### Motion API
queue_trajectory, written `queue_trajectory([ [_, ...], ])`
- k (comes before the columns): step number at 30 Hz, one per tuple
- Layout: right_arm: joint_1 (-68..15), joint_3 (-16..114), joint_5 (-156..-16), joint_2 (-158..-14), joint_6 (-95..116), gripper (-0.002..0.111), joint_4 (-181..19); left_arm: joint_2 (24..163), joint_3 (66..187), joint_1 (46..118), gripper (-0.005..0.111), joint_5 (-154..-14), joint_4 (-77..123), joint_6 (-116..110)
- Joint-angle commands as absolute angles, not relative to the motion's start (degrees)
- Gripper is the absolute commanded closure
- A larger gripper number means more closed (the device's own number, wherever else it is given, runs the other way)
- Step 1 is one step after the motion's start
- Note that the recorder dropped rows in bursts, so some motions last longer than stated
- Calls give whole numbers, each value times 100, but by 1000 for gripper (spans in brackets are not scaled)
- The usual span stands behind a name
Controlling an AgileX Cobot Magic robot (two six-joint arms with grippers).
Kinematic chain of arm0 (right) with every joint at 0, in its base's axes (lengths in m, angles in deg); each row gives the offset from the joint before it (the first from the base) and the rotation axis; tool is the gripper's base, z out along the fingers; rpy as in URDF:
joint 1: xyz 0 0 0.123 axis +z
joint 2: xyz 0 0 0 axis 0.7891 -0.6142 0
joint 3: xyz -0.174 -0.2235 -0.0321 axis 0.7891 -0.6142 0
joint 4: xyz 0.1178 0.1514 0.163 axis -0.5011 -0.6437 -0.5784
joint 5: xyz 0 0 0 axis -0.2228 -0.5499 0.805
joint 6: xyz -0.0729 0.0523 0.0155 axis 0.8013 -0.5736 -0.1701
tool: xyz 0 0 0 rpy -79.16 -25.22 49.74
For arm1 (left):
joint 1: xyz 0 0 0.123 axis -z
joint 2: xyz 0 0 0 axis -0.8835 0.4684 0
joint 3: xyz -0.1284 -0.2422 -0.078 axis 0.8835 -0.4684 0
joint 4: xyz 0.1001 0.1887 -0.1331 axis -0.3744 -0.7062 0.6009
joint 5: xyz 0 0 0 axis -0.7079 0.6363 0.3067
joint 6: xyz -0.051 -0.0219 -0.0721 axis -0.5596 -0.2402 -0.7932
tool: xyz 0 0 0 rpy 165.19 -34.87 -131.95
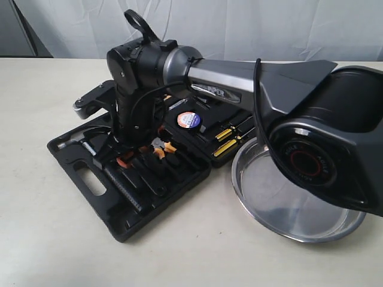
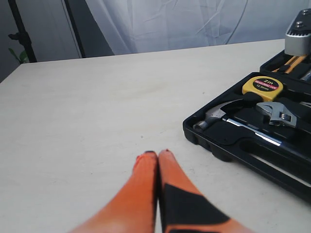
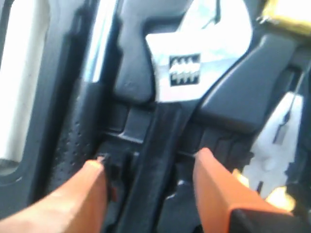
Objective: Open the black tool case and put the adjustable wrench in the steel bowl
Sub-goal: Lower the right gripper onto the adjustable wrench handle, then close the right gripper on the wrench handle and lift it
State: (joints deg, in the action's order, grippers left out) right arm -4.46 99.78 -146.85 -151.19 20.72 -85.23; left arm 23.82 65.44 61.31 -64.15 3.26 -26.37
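The black tool case (image 1: 90, 179) lies open on the table, its tools in their moulded slots. The adjustable wrench (image 3: 187, 68) rests in its slot, silver head (image 2: 277, 112) beside the hammer. My right gripper (image 3: 150, 160) is coming down over the case, open, one orange finger (image 3: 92, 179) on each side of the wrench's black handle (image 3: 155, 160), not closed on it. In the exterior view the right arm (image 1: 143, 154) covers the wrench's head. The steel bowl (image 1: 287, 203) stands to the right of the case, with nothing in it. My left gripper (image 2: 156, 154) is shut on nothing, over bare table to the left of the case.
A hammer (image 2: 218, 115) and a yellow tape measure (image 2: 262, 85) lie in the case by the wrench. Yellow-handled screwdrivers (image 1: 226, 140) fill the lid half near the bowl. Orange-handled pliers (image 3: 272, 141) lie just beside the right finger. The right arm's bulk overhangs the bowl.
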Motion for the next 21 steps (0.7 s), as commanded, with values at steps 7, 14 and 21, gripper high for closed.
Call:
queue_trajectory([
  [7, -471, 9966, -14128, -15210, 1861, 57, -8319, 2367, 6561, 6108, 107, -6473, 343, -2643],
  [14, -471, 9966, -14143, -15390, 1861, 57, -8382, 2367, 6561, 6108, 107, -6473, 343, -2643],
  [21, -471, 9966, -14185, -15696, 1708, 57, -8429, 2367, 6561, 6108, 107, -6473, 343, -2643],
])
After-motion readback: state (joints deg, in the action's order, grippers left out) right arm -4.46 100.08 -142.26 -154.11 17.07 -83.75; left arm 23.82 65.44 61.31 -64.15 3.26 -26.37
